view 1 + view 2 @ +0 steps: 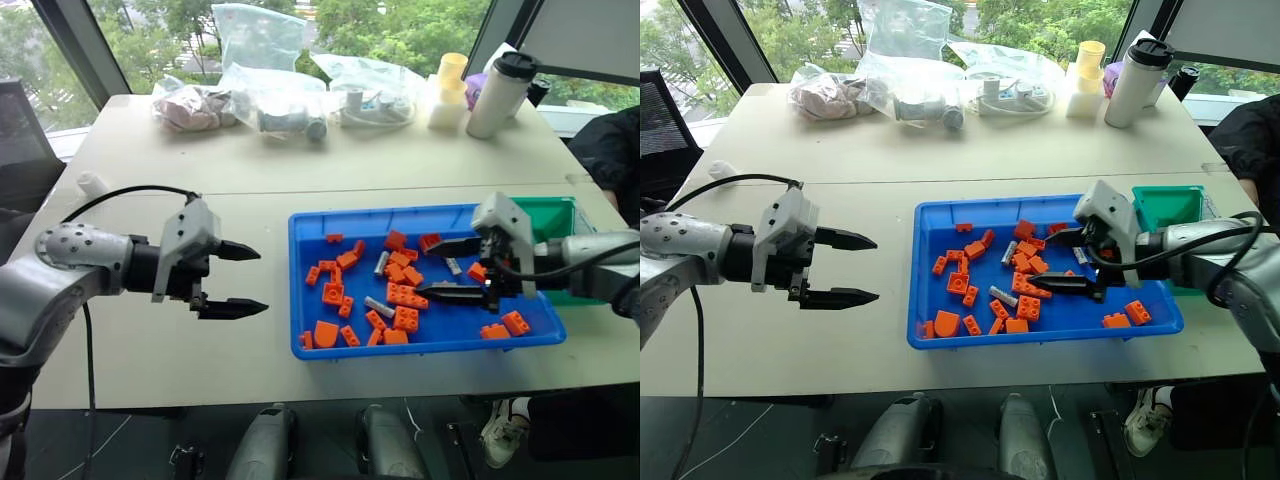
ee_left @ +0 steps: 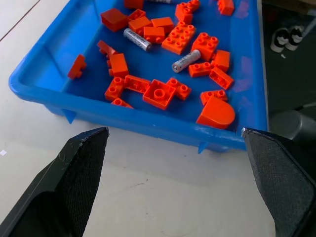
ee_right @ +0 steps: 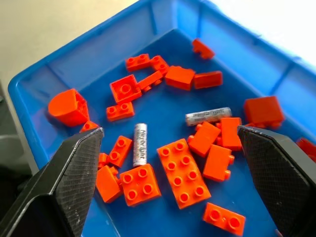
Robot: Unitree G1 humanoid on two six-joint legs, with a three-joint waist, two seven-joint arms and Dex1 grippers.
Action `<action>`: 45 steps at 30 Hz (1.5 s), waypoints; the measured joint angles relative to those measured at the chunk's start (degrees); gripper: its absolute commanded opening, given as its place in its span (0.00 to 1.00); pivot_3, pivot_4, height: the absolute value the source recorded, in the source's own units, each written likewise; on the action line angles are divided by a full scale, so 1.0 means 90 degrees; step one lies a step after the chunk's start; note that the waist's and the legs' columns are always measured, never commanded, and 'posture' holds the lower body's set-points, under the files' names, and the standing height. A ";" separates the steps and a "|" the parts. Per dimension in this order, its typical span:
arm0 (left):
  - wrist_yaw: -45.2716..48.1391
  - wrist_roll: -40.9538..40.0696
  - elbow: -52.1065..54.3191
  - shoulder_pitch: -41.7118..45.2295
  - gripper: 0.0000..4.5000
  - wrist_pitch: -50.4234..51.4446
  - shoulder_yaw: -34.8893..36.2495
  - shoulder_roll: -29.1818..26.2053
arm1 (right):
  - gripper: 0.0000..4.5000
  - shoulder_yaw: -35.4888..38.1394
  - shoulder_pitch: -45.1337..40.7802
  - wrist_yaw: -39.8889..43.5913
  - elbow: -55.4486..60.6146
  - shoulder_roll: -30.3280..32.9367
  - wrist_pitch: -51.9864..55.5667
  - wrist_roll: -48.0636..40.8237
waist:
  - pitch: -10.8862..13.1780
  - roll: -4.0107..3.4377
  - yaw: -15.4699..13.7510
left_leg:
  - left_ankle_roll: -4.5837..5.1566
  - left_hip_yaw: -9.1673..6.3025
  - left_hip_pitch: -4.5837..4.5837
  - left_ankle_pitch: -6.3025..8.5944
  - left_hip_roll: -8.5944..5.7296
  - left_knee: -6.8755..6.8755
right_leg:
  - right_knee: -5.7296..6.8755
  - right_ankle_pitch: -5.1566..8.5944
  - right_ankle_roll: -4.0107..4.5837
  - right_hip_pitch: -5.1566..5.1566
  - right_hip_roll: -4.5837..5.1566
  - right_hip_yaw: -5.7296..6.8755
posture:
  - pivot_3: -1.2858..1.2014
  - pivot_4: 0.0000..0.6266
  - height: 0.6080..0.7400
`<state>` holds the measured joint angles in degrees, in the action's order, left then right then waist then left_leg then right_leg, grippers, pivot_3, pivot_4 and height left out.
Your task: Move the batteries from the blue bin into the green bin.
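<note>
Beige table [image 1: 200, 190] by big windows, trees outside; plastic bags [image 1: 270, 90], white tumbler [image 1: 500, 95], yellow cup stack [image 1: 450, 88] at far edge. Blue bin [image 1: 310, 290] on table's right w/ orange bricks [image 1: 405, 295] + batteries [image 1: 381, 264]. Green bin [image 1: 545, 215] touching its right end. Left gripper [image 1: 232, 280] wide, empty, over bare table. Right gripper [image 1: 452, 270] wide, empty, above blue bin.

Daylight comes through the windows [image 1: 400, 30] behind the far edge of the table [image 1: 150, 350] — bright and even, with the foliage outside slightly washed out. Shadows on the tabletop are soft and faint. The blue bin [image 2: 148, 126] shows pale sheen along its rim. In the wrist views the black fingers [image 3: 64, 182] are soft — close to the lens.
</note>
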<state>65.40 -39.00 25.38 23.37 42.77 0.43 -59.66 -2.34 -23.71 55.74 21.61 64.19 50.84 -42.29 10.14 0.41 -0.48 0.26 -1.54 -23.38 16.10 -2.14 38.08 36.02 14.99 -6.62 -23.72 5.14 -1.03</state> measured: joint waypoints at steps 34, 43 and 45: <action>-0.0657 0.0418 0.0489 -0.0321 1.00 -0.0105 -0.0257 0.0529 | 0.26 -0.2867 -0.1687 0.2215 -0.2160 -0.1801 -0.2693 0.4135 | 0.0002 0.0001 0.0015 | -0.0005 -0.0001 0.0000 -0.0003 -0.0006 0.0011 | 0.0024 -0.0006 -0.0011 -0.0009 -0.0016 0.0003 | 0.52 0.24 1.00; -0.0660 0.0555 0.0448 -0.0281 1.00 -0.0136 -0.0285 0.0608 | 0.26 -0.2893 -0.1746 0.2301 -0.2304 -0.2062 -0.2974 0.4580 | 0.0002 0.0001 0.0019 | -0.0009 -0.0002 0.0000 -0.0005 -0.0008 0.0012 | 0.0028 -0.0007 -0.0012 -0.0009 -0.0017 0.0003 | 0.52 0.24 1.00; -0.0664 0.0589 0.0447 -0.0270 1.00 -0.0139 -0.0292 0.0643 | 0.26 -0.2893 -0.1747 0.2343 -0.2308 -0.2110 -0.3035 0.4641 | 0.0002 0.0001 0.0023 | -0.0009 -0.0002 0.0000 -0.0006 -0.0007 0.0012 | 0.0028 -0.0007 -0.0013 -0.0010 -0.0018 0.0003 | 0.52 0.24 1.00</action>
<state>59.43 -33.70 29.41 20.94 41.52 -2.20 -53.87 -28.38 -39.43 76.83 0.83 45.19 23.52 -0.52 10.16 0.41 -0.27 0.18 -1.55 -23.38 16.05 -2.21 38.18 36.27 14.92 -6.74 -23.81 4.97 -1.00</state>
